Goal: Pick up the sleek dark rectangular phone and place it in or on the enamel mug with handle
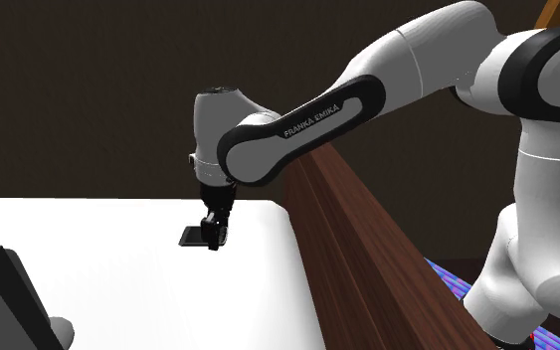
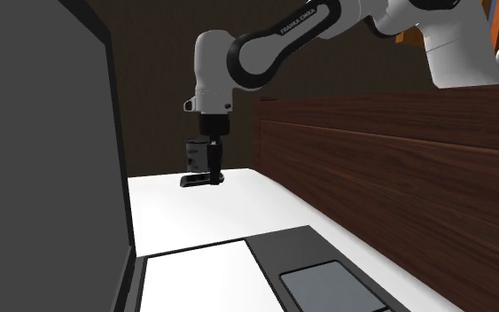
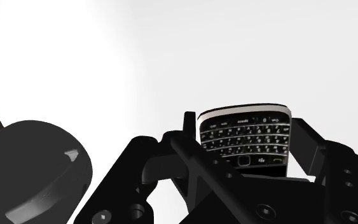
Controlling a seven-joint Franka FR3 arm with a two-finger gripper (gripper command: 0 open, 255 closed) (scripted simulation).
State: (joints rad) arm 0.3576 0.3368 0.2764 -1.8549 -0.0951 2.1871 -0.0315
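Closest to us in the second exterior view stands an open laptop [image 2: 52, 151], its dark screen upright at that view's left and its trackpad facing up. Past it we cross the bare white tabletop [image 2: 194, 222] to the gripper [image 2: 206, 174], which points straight down from the white arm [image 2: 265, 49]. Its two black fingers are closed on the dark keypad phone [image 3: 246, 137], pressing its two long edges. The phone lies flat and low at the tabletop, and we cannot tell whether it touches. Just beyond the gripper sits the dark glossy mug [image 3: 31, 168], apart from the phone. A brown wooden panel [image 2: 398, 168] runs along the table at that view's right, and a dark wall [image 2: 150, 89] stands farthest back
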